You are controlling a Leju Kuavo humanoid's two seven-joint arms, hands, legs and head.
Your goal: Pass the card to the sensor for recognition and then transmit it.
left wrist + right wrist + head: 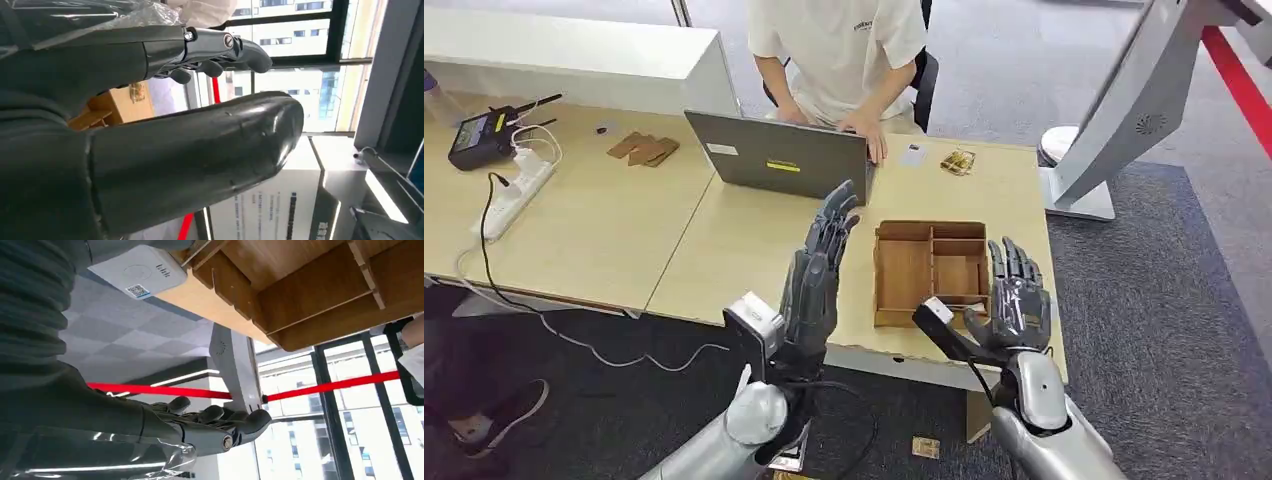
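Both hands were raised in front of the worktop (754, 250), palms roughly facing each other. The left hand (816, 275) stood upright with its fingers extended and apart, holding nothing; this posture was judged to be a ready position for receiving the card. The right hand (1014, 300) also showed its fingers extended and slightly apart, with nothing gripped between them.

The task's card could not be positively identified. A small white item (913, 154) lay on the far side of the worktop beside the laptop (779, 155); it may have been the card, but its detail was too small to confirm. A white device with a printed code (139, 271) appeared in the right wrist view, close to the wooden tray (929, 268); it was judged to be the sensor, placed at the tray so that a card could be presented to it within reach of either hand.

The wooden tray sat near the worktop's front edge, just ahead of the right hand. A person (844, 50) sat behind the laptop with one hand on it.

Judged from this layout, the pass had not yet begun.
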